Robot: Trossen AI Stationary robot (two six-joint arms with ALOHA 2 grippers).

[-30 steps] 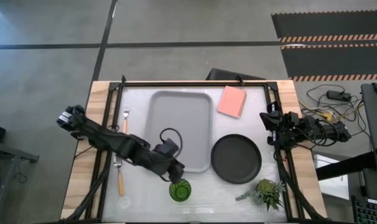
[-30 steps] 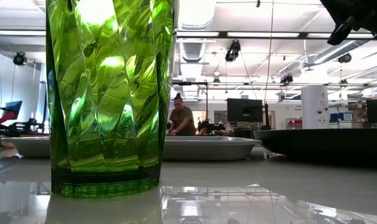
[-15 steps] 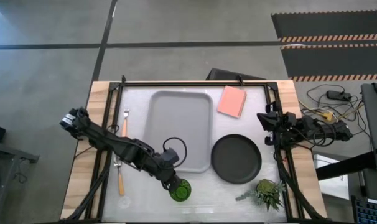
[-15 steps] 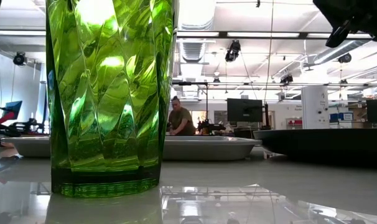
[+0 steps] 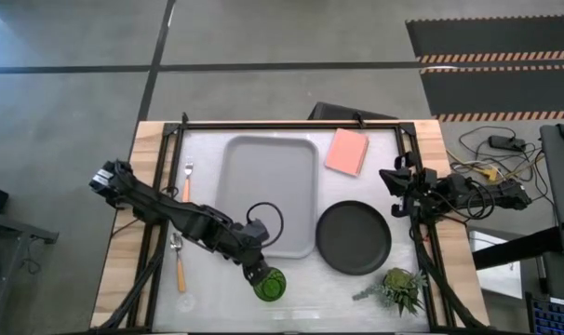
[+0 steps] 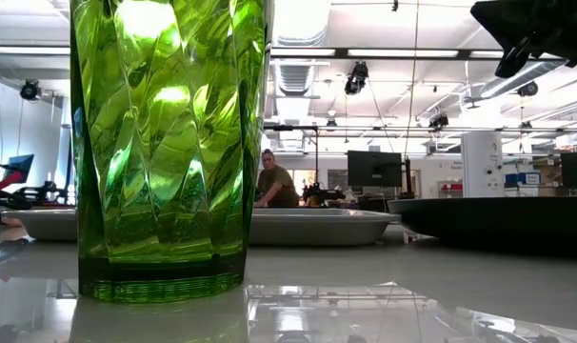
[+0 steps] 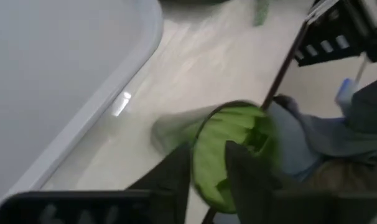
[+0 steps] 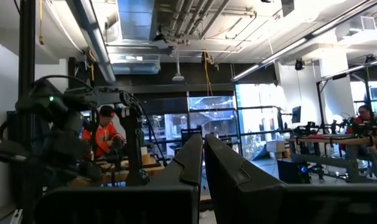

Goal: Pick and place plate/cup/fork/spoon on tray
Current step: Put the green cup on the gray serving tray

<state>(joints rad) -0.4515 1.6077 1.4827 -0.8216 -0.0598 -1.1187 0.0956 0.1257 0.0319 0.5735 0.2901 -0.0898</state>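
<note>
Presently the left end effector (image 5: 261, 275) is seen at the cup (image 5: 270, 285), at its rim on the side toward the tray (image 5: 269, 195). In the left wrist view the two fingers (image 7: 176, 177) stand a narrow gap apart with the cup's rim (image 7: 232, 155) between and behind them; whether the rim is gripped cannot be told. The cup is upright on the counter (image 5: 217, 298), near its front edge, just off the tray's front corner and apart from it. In the low view the cup (image 6: 165, 143) fills the left of the picture, its base flat on the counter.

The left arm is stretched from the counter's left side across to the cup. Beneath it, left of the tray, the fork (image 5: 186, 181) and the spoon (image 5: 178, 265) lie on the counter, orange handles in line, one beyond the other.

The tray is bare. The plate (image 5: 354, 237) sits on the counter right of the tray, close beside its rim. A pink pad (image 5: 346, 152) lies beyond the plate, near the tray's far right corner. A small plant (image 5: 398, 288) lies near the front right corner.

The right end effector (image 5: 390, 179) is held above the counter's right edge, beyond the plate, fingers (image 8: 191, 158) closed together, nothing between them. People are seen in the room behind.
</note>
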